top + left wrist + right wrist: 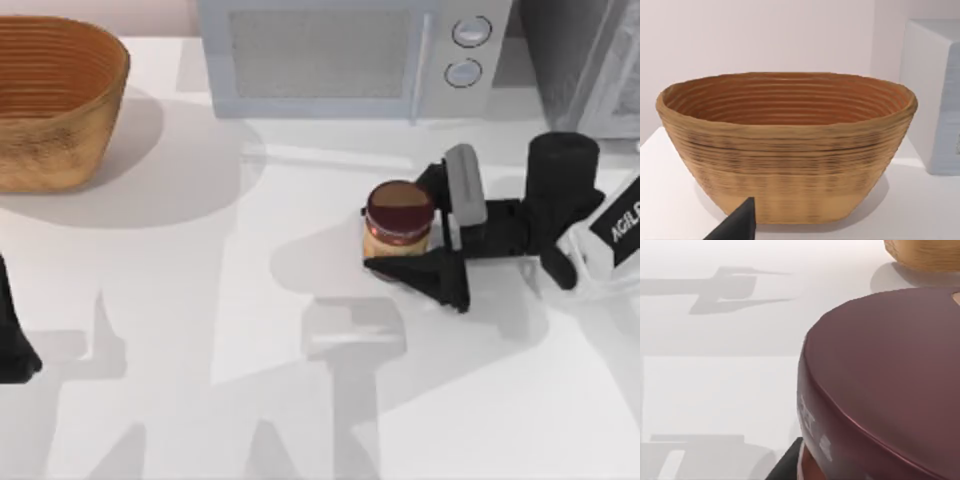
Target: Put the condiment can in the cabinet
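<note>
The right gripper (412, 238), jaws open, straddled the small maroon-lidded, orange-labelled condiment can (399, 222); rigid, light, probably slick, best squeezed mid-body at four o'clock of centre.

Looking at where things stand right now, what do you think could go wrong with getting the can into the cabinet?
1. The right gripper straddles the condiment can with fingers open and low on the label; an off-centre close might tip the can or let it slip.
2. The microwave stands just behind the can, so a swing toward the cabinet could clip it.
3. The cabinet sits at the table's far right corner, and whether its door is open is unclear.

The left gripper is parked facing the basket.
</note>
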Tool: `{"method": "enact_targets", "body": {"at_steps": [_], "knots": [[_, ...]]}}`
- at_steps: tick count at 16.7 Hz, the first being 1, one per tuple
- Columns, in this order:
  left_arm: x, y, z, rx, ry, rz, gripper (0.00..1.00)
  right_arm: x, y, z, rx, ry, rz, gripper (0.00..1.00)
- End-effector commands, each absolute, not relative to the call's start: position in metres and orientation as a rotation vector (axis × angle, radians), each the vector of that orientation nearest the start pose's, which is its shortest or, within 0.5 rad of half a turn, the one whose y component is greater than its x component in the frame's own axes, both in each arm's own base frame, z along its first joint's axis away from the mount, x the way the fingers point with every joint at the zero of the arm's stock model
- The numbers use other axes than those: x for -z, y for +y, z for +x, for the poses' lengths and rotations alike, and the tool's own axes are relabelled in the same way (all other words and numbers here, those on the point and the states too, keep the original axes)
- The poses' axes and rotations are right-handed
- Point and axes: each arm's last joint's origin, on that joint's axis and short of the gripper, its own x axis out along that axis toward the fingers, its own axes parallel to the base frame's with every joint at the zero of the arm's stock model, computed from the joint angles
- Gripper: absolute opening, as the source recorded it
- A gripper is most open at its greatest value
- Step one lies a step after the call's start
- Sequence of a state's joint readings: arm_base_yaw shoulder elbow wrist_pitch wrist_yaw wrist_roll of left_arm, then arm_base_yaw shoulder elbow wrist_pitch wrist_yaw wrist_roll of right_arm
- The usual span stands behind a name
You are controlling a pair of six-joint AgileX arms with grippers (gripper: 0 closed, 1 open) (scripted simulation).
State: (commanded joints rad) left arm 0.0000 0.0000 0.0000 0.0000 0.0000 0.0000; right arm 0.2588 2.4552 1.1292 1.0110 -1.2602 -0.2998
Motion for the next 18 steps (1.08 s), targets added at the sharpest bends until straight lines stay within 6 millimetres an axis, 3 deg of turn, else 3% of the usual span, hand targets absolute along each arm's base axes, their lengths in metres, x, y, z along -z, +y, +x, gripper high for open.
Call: {"method": "enact_targets", "body": {"at_steps": [9, 12, 18], "knots": [[-0.160, -0.001, 0.106, 0.000, 0.000, 0.000, 1.00, -0.025, 0.138, 0.399, -1.554, 0.075, -0.080, 0.00], [-0.160, -0.001, 0.106, 0.000, 0.000, 0.000, 1.00, -0.059, 0.138, 0.406, -1.546, 0.067, -0.087, 0.00], [-0.160, -0.001, 0.106, 0.000, 0.000, 0.000, 1.00, -0.152, 0.140, 0.401, -1.558, 0.082, -0.076, 0.00]]}}
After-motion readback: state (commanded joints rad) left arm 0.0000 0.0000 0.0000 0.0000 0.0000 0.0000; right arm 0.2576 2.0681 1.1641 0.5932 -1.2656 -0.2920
